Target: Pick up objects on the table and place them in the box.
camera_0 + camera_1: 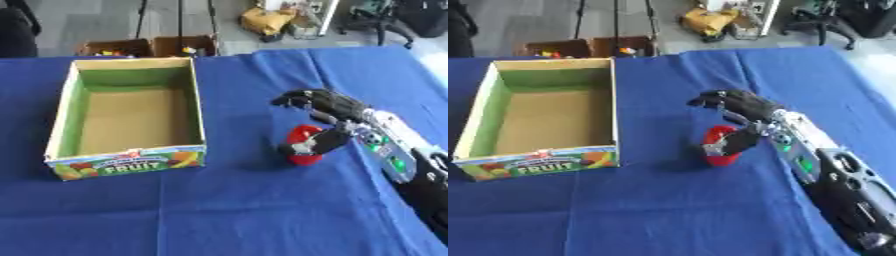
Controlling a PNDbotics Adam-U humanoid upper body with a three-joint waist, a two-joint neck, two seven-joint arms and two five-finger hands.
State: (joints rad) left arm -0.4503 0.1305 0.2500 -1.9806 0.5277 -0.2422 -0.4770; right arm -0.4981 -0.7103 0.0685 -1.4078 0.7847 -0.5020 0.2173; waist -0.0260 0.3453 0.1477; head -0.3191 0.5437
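1. The right hand point(328, 117), at centre right, has its fingers curved above and its thumb against a red object point(304, 145).
2. The red object sits on the blue tablecloth point(245, 210), right of the open box point(127, 112).

Matt cardboard box point(131, 155) on blue cloth point(219, 210).

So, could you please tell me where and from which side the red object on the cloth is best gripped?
Probably across its rounded sides, coming from the right. The red object sits on the blue cloth with the cardboard box well to its left, and the right hand is already at it, thumb in front and fingers arched over its top.
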